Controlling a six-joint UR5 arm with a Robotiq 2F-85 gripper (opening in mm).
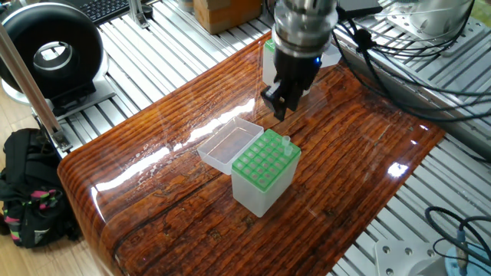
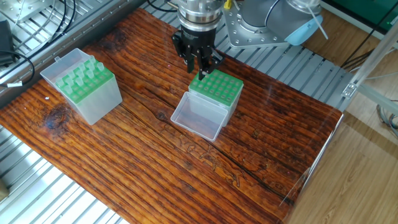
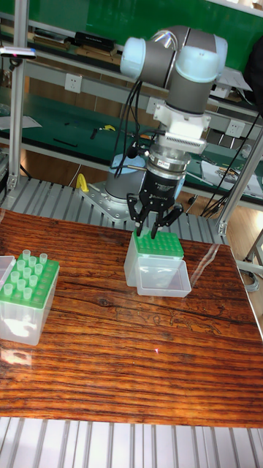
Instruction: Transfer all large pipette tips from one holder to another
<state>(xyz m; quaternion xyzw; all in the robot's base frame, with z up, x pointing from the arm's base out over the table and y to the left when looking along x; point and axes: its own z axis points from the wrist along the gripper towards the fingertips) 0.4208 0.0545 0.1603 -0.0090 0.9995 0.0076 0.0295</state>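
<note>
The near holder [image 1: 265, 165] is a clear box with a green rack [image 2: 217, 88], and its lid [image 2: 198, 116] lies open beside it. Two large pipette tips stand side by side at a corner of that rack. My gripper [image 1: 279, 110] hangs just above that corner, its fingers partly open with nothing seen between them. In the other fixed view the gripper [image 2: 201, 70] covers the tips. The second holder [image 2: 82, 86] stands far to the left with several large pipette tips [image 3: 27, 272] upright in it. The tall fixed view has the gripper [image 3: 152, 234] at the rack's back left corner.
The wooden tabletop [image 2: 155, 162] is ringed by aluminium rails. A black reel [image 1: 52, 55] and a backpack [image 1: 27, 192] sit off the table's left. Cables [image 1: 399, 69] trail behind the arm. The arm's base plate [image 2: 249, 28] is at the back.
</note>
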